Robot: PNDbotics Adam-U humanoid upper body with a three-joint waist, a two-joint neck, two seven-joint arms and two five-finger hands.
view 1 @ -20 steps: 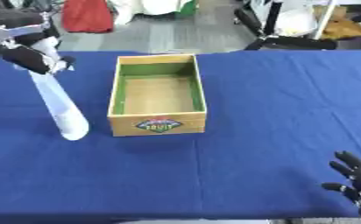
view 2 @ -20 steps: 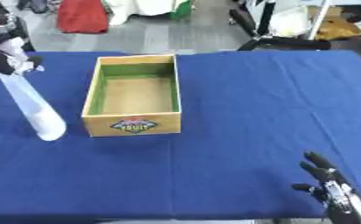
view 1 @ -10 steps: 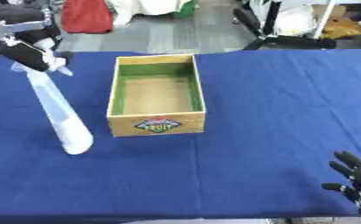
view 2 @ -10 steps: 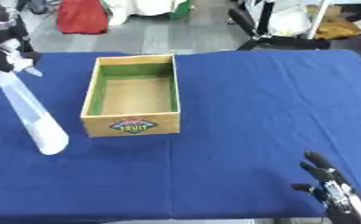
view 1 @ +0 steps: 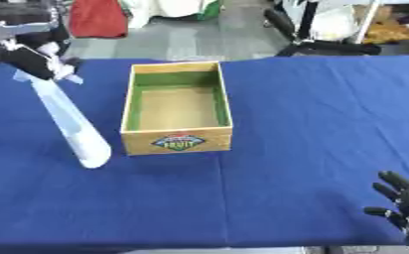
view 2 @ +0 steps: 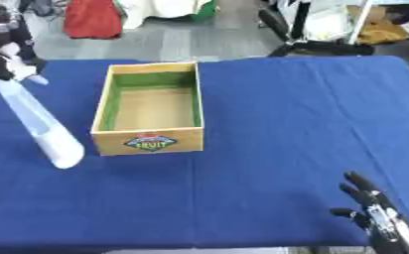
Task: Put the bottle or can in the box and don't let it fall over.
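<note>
While the wooden box [view 1: 176, 110] sits open and unfilled on the blue tablecloth [view 1: 304, 124], the robot's left hand [view 1: 33, 58] grips the top of a pale, translucent bottle [view 1: 69, 121] at the left side of the left eye view. Fingers are curled round the bottle's upper end. The bottle leans, its top toward the far left and its rounded base lower and nearer the box, just beside the box's near left corner but apart from it. Whether the base touches the cloth cannot be told. The box has a green-painted inner wall, a bare wooden floor and a coloured fruit label [view 1: 179, 141] on its near face. At the lower right corner the right hand [view 1: 401, 206] rests idle, its fingers spread and straight, holding nothing.

From the right eye view, the same leaning bottle [view 2: 34, 124] stands left of the box [view 2: 149, 108], its upper end hidden in the left hand [view 2: 6, 64] at the picture's edge. The right hand [view 2: 374, 211] shows more fully at the lower right, fingers apart and pointing up over the cloth. Beyond the table's far edge lie a grey floor, a red bag [view 2: 91, 19] and a dark chair base [view 2: 316, 47].
</note>
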